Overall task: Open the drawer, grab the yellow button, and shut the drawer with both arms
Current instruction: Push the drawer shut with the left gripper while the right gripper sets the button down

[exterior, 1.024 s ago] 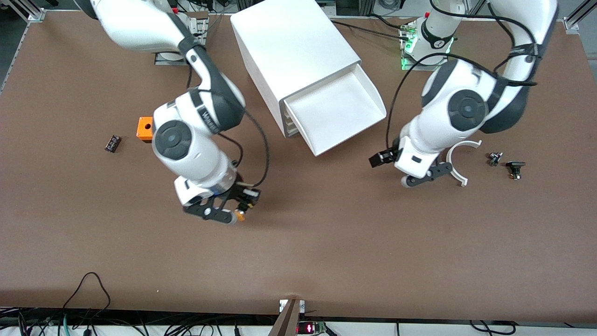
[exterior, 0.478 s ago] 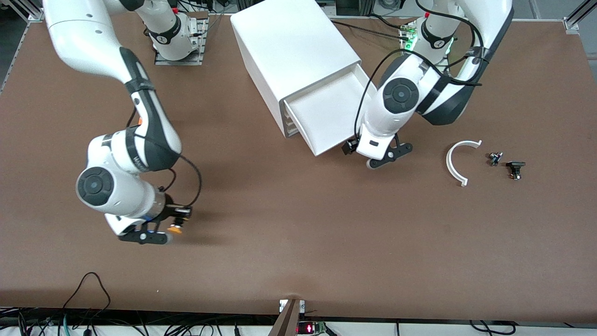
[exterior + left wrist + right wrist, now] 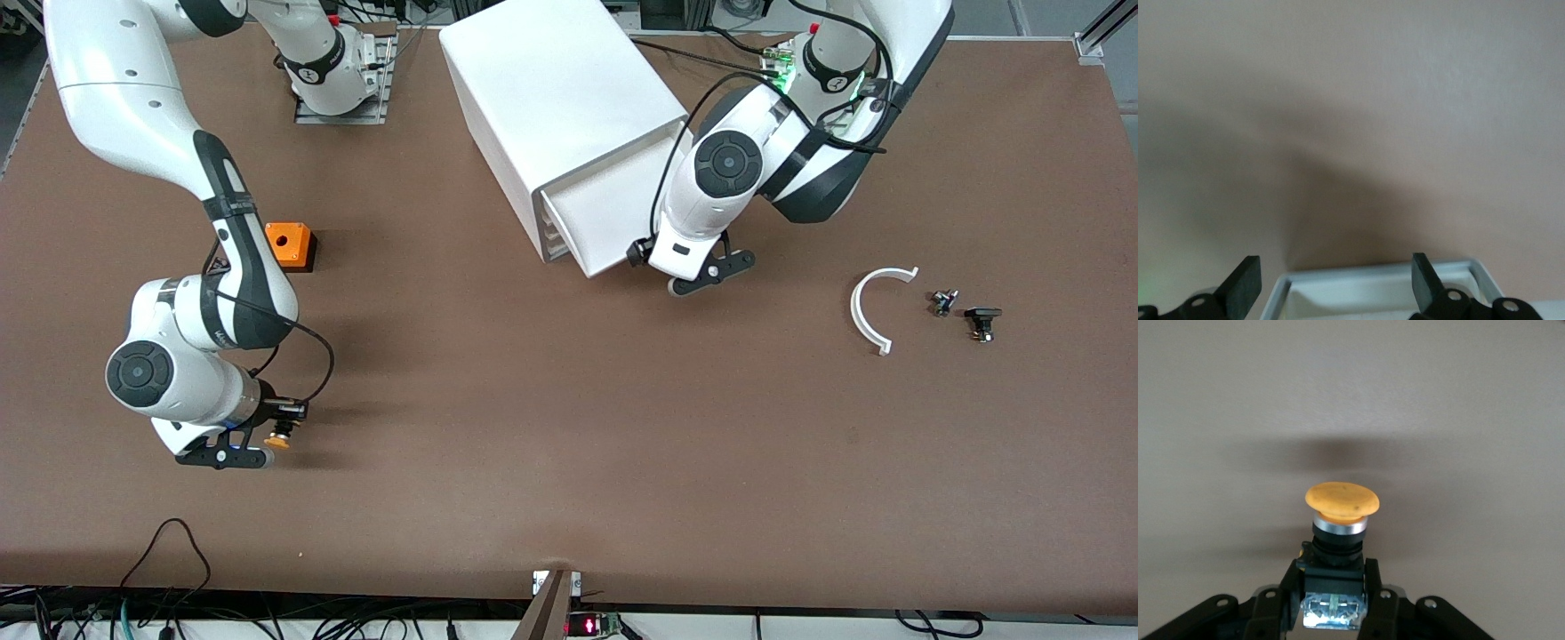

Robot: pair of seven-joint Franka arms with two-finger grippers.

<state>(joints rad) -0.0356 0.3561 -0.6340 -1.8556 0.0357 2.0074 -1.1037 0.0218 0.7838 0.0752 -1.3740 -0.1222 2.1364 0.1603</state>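
Brown table [image 3: 569, 444] carries a big white cabinet [image 3: 556, 98] at the middle, near the arm bases. The drawer [image 3: 613, 209], its uppermost one, is pulled partway out toward the front camera; visible part of its tray looks bare white.

Left arm [image 3: 800, 151] bends down from its base to the drawer's front corner. Left gripper [image 3: 689, 271] sits right at the drawer's front edge, fingers spread wide; left wrist view shows the two black fingertips [image 3: 1245, 283] apart, with the drawer's white rim [image 3: 1378, 277] between them. Contact with the rim cannot be told.

Right arm [image 3: 187, 267] reaches over the right arm's end of the table. Right gripper [image 3: 267, 440] is low over bare tabletop, clamped on the button [image 3: 280, 439]: fingers pinch its black body, orange-yellow cap [image 3: 1341, 500] sticking out past the fingertips.

Orange box [image 3: 290, 244] with a round hole sits on the table between right gripper and right base.

Toward the left arm's end: a white curved piece [image 3: 871, 307], then two small dark parts [image 3: 965, 311] beside it, all apart from each other.
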